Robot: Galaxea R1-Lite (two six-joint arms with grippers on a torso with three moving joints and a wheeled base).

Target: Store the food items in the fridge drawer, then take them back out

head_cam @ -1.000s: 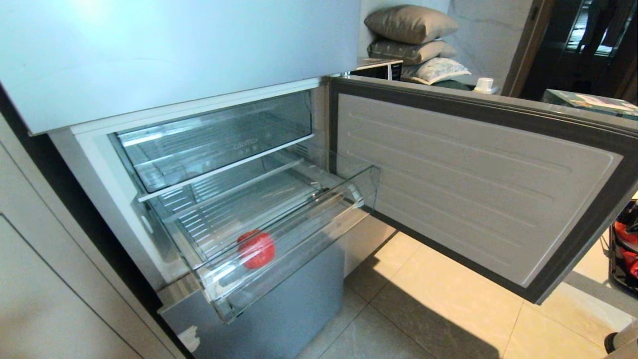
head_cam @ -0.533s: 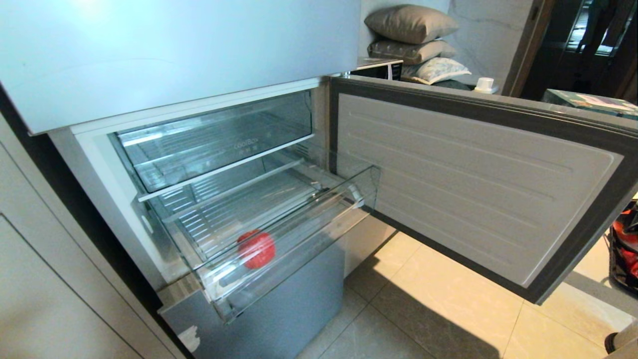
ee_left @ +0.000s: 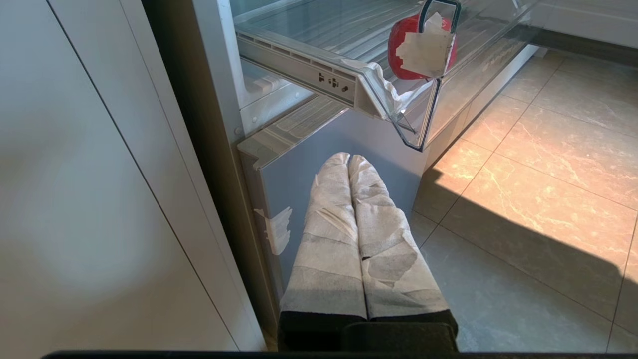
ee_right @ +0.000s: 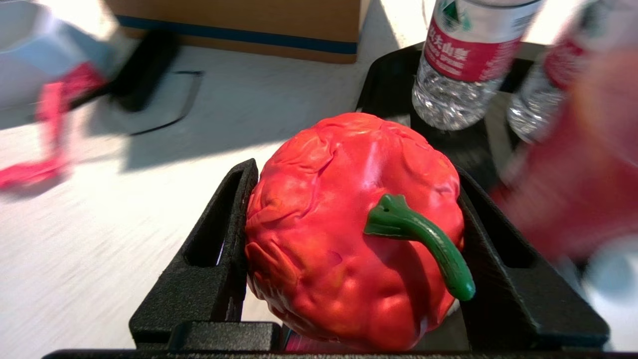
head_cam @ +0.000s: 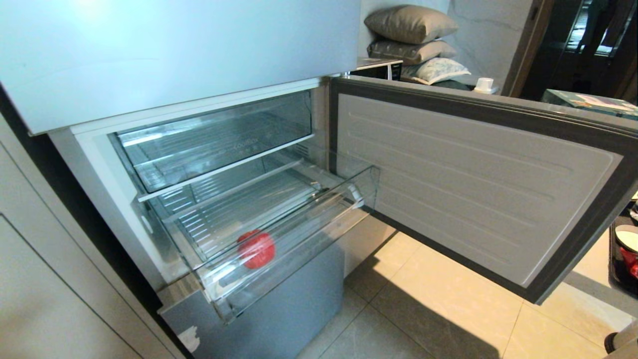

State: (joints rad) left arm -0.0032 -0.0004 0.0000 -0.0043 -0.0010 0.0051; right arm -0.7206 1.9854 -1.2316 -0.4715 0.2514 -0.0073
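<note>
Looking at where things stand, I'd say the storing half is only partly done. One red fruit-like item (head_cam: 255, 249) already sits in the fridge drawer (head_cam: 294, 234), near its front left corner, right behind the tall clear front lip. The drawer is pulled out under the clear bin with faint lettering (head_cam: 219, 137), and the fridge door (head_cam: 473, 184) hangs wide open to the right.

The right gripper (ee_right: 349, 239) isn't in the head view at all. Its wrist camera shows its black jaws closed around a second piece of food, a red pepper (ee_right: 349, 229), pinched on both flanks. It's well away from the fridge, over a pale surface with water bottles (ee_right: 463, 60) standing on a dark tray and a cardboard box (ee_right: 239, 25) behind. So this one has yet to go into the drawer, and the whole take-back-out half is untouched.

The pepper's green stem (ee_right: 423, 239) faces the wrist camera and curls off toward one jaw, so its stem-to-base axis runs roughly along the fingers, base pointing away from the wrist.

The left gripper (ee_left: 349, 164) hangs parked low by the fridge front, below the drawer's corner, wrapped fingers pressed together, holding nothing.
</note>
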